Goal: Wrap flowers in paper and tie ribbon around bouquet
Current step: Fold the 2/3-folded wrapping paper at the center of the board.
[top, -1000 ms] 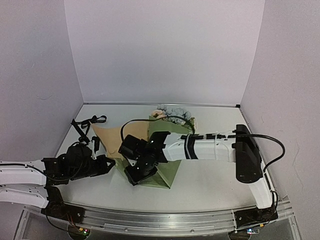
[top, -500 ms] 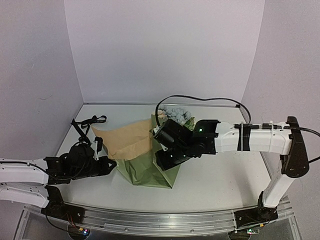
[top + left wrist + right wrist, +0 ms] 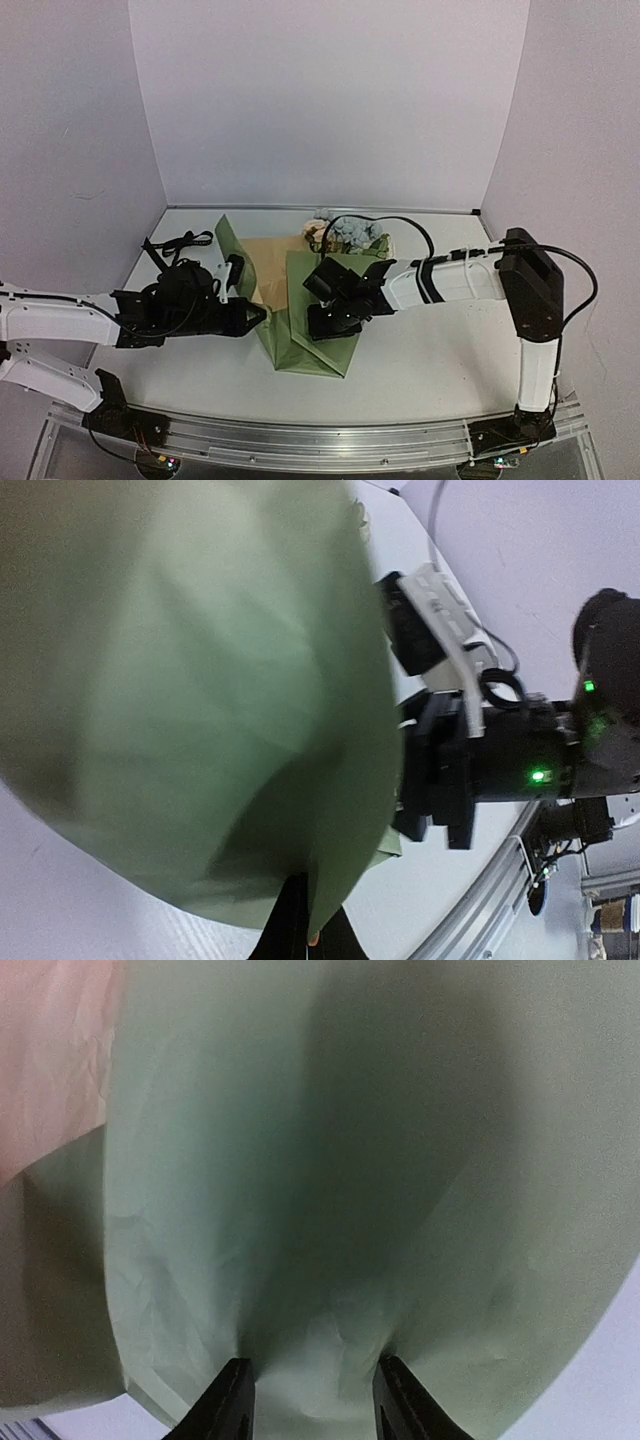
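Wrapping partway done. The paper (image 3: 300, 350) is half-folded at table centre, tan reverse showing. The flowers (image 3: 345, 232) poke out at its 12 o'clock end.

Left gripper (image 3: 252, 314): clenched on the paper's 9 o'clock flap, raised.

Right gripper (image 3: 322, 322): fingers apart, pressed into the 3 o'clock fold; grasping or not, cannot tell.

The ribbon (image 3: 180, 243) lies loose at 10 o'clock. Remaining: close cone, tie.

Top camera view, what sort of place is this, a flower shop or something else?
Most likely a robot lab cell, not a shop: bare white walls box in a white table, both arms are mounted on an aluminium rail at its near edge, and the paper and flowers look like test props.
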Controlling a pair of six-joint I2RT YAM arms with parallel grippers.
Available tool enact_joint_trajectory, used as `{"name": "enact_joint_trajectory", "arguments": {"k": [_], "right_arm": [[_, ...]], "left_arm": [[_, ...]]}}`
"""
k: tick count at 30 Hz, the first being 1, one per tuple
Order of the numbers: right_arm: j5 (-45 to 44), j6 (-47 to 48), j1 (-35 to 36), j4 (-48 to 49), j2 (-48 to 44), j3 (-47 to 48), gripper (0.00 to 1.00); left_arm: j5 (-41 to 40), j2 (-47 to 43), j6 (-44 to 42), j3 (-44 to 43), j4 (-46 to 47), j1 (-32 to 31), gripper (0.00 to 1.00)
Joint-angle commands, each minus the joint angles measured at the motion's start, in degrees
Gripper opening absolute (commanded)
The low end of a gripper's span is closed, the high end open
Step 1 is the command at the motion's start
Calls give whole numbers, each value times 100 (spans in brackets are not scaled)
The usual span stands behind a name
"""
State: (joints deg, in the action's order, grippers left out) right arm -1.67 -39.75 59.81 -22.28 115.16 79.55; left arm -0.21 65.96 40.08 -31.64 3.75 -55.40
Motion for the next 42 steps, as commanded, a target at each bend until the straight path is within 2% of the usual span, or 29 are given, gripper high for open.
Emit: {"name": "enact_joint_trajectory", "arguments": {"k": [1, 9, 12, 15, 20, 24, 27, 31, 42], "right_arm": [[359, -424, -65, 389, 124, 130, 43], [805, -1352, -454, 1780, -418, -1061, 38], [889, -1899, -595, 2658, -684, -1712, 36], [832, -2182, -670, 3318, -1051, -2315, 40], [352, -2208, -665, 3636, -1975, -3195, 43], [-194, -1968, -651, 3758, -2857, -3892, 51], [-267, -1575, -588, 3674, -3219, -3964, 60], [-196, -1115, -500, 3561, -3252, -3746, 68], [-363, -816, -399, 3221, -3078, -3312, 74]], "left_arm": [[827, 609, -617, -671, 423, -151, 0], [1811, 1911, -1019, -1450, 419, -279, 0], [1947, 2231, -1125, -1692, 292, -296, 0], [2017, 2425, -1200, -1870, 190, -296, 0], [2107, 2775, -1287, -2170, -33, -296, 0], [2194, 3074, -1323, -2391, -163, -303, 0], [2232, 3260, -1328, -2534, -210, -305, 0], [2219, 3417, -1336, -2692, -300, -307, 0], [2187, 3783, -1368, -2995, -614, -323, 0]]}}
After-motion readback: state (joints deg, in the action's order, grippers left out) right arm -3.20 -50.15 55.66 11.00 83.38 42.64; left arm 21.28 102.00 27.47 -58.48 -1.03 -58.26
